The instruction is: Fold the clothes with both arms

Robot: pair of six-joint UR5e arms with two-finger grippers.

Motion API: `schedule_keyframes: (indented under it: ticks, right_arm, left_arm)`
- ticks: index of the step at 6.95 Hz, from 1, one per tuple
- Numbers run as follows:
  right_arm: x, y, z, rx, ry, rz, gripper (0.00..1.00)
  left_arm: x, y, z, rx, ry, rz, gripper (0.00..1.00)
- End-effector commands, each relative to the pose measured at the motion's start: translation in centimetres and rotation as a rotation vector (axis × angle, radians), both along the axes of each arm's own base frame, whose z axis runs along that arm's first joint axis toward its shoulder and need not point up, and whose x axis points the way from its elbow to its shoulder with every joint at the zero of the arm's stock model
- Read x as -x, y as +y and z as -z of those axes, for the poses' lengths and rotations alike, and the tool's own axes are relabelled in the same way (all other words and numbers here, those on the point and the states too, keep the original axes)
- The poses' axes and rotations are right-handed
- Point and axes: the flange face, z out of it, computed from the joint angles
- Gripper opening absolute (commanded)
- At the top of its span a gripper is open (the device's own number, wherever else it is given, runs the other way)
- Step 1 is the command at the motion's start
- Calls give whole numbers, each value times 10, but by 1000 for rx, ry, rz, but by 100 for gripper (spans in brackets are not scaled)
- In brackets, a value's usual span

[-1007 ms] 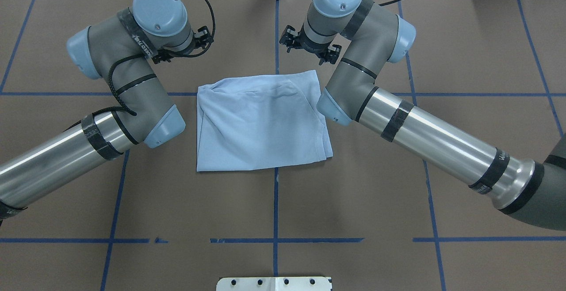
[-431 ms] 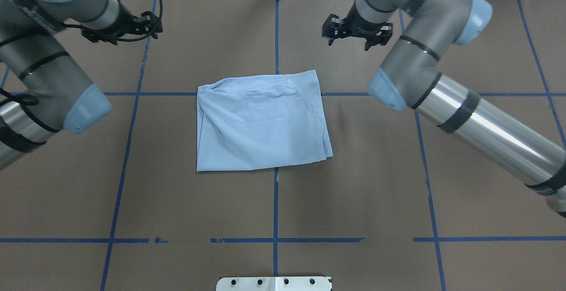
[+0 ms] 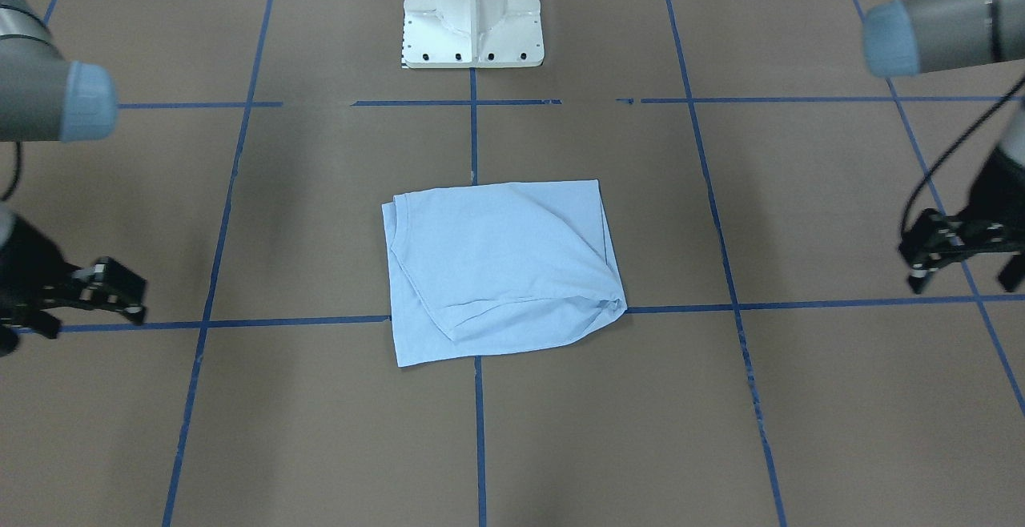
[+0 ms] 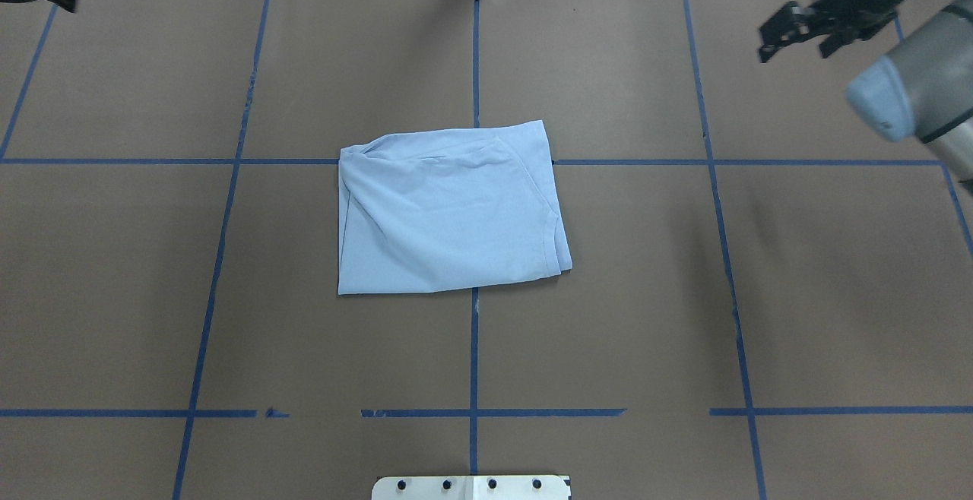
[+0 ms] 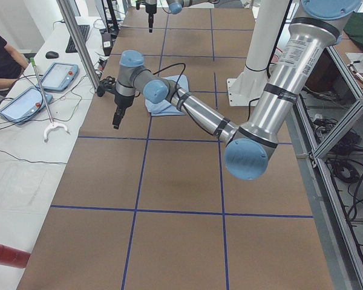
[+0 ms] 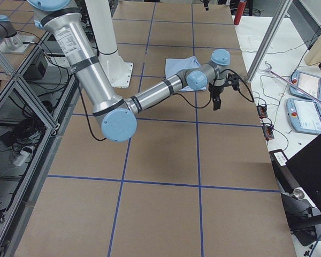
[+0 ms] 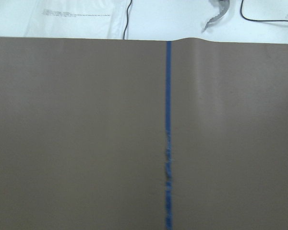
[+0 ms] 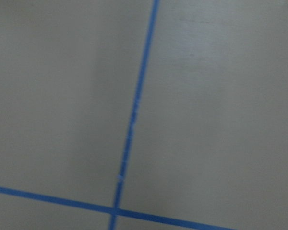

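The left end effector (image 3: 962,277) and right end effector (image 4: 795,45) hang spread and empty; the folded T-shirt (image 4: 448,211) lies on the table (image 4: 684,318) well apart, between them. Pinching only its top layer would likely drag the uneven fold open.

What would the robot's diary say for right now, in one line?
shirt: folded, lying flat, untouched | left claw: open, empty, far from shirt | right claw: open, empty, far from shirt
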Motion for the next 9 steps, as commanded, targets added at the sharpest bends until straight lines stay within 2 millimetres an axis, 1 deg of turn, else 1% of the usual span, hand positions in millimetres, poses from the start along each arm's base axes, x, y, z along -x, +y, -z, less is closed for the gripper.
schedule_keyframes:
  ticks: [1,2,3,4,5,6,7,8,9]
  right_arm:
    - [-138,43,-121,-32,7,114,100]
    - [-173,65,-157,-35,20,140,100]
    - [-196,85,-170,-12,24,159,100]
    - [-227,122,-212,43,10,134,100]
    - [-227,131,-224,72,17,131,100]
    - [-228,149,-241,94,36,138,100]
    - [-228,152,-248,118,28,131,100]
    - [-228,158,-258,139,25,130,100]
    - [-227,160,-259,146,21,128,100]
  left_arm:
    - [157,-5,-105,-44,-80,-138,100]
    - [182,15,-147,-63,-125,-223,100]
    - [206,53,-193,-13,-114,-202,100]
    - [204,89,-215,-8,-102,-198,100]
    - [196,111,-220,-10,-54,-200,100]
    - [197,110,-241,9,-45,-176,100]
    - [194,127,-278,50,-39,-181,100]
    - [191,125,-279,27,-47,-180,100]
    - [189,123,-268,4,-43,-182,100]
